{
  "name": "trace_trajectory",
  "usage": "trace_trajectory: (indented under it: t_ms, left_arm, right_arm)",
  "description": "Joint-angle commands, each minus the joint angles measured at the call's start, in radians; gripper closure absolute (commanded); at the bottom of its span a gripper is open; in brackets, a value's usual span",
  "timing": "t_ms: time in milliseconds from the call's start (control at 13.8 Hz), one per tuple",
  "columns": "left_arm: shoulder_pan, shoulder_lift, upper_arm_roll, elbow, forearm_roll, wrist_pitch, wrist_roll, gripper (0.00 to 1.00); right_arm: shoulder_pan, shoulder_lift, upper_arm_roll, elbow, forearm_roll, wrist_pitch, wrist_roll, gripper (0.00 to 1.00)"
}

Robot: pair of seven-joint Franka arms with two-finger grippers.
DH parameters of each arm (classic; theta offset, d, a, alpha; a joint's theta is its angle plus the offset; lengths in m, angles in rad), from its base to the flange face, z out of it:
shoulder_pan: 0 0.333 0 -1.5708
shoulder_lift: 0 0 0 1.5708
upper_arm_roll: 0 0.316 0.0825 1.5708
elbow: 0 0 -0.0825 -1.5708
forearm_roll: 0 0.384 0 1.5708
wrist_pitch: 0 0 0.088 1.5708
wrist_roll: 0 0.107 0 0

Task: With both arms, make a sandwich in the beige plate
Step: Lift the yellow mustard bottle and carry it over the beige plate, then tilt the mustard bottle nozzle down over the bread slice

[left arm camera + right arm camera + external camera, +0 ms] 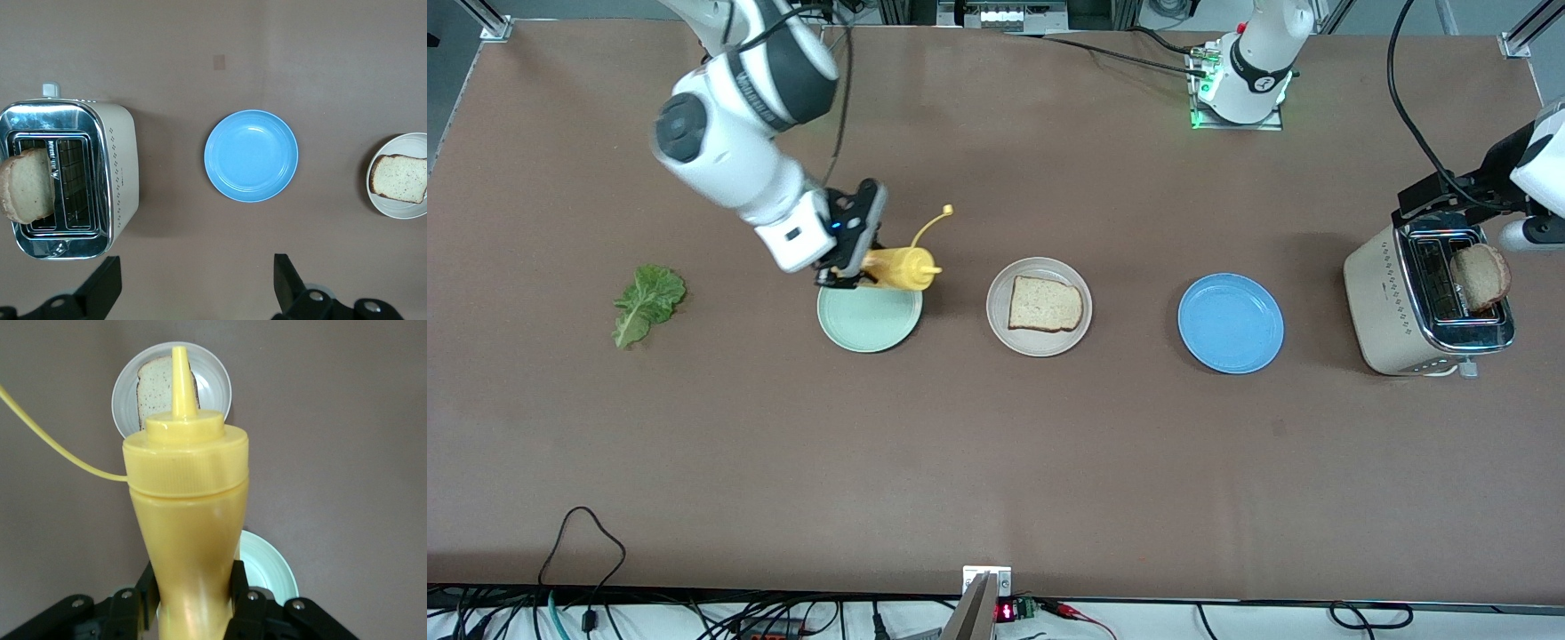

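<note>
A yellow sauce bottle is pinched by the right end effector over the green plate; sauce on the bread slice in the beige plate seems next, calling for a carry there. The left end effector is spread over the counter near the toaster. Counted: three plates, two slices, one lettuce leaf.

- I work in a robotics lab, not a kitchen.
- My base is bolted to a brown test table.
- Loose cables line its near edge.
</note>
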Motion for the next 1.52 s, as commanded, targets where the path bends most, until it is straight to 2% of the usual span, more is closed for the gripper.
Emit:
trace_trajectory:
  t_ms: [0,217,433,578,867,1445]
  left_arm:
    - [0.003,-0.019,-0.004,-0.011,0.021,-0.003,0.005,0.00]
    - [0.003,-0.021,-0.004,-0.011,0.023,-0.004,0.005,0.00]
    - [0.003,-0.021,-0.007,-0.009,0.023,-0.007,0.005,0.00]
    - [0.003,-0.021,-0.008,-0.009,0.021,-0.007,0.003,0.00]
    - [0.003,-0.019,-0.010,-0.009,0.021,-0.003,-0.003,0.00]
    - [0.003,-0.018,-0.008,-0.009,0.021,-0.003,0.002,0.00]
  right_arm:
    - [0.094,0.077,-0.007,0.096,-0.174,-0.012,0.174,1.00]
    - [0.160,0.169,-0.007,0.167,-0.294,-0.038,0.282,1.00]
    - [0.200,0.238,-0.013,0.237,-0.331,-0.084,0.290,1.00]
    - [0.224,0.269,-0.020,0.248,-0.369,-0.085,0.351,1.00]
    - [0.296,0.355,-0.020,0.287,-0.507,-0.085,0.500,1.00]
    - [0.296,0.369,-0.030,0.294,-0.517,-0.101,0.508,1.00]
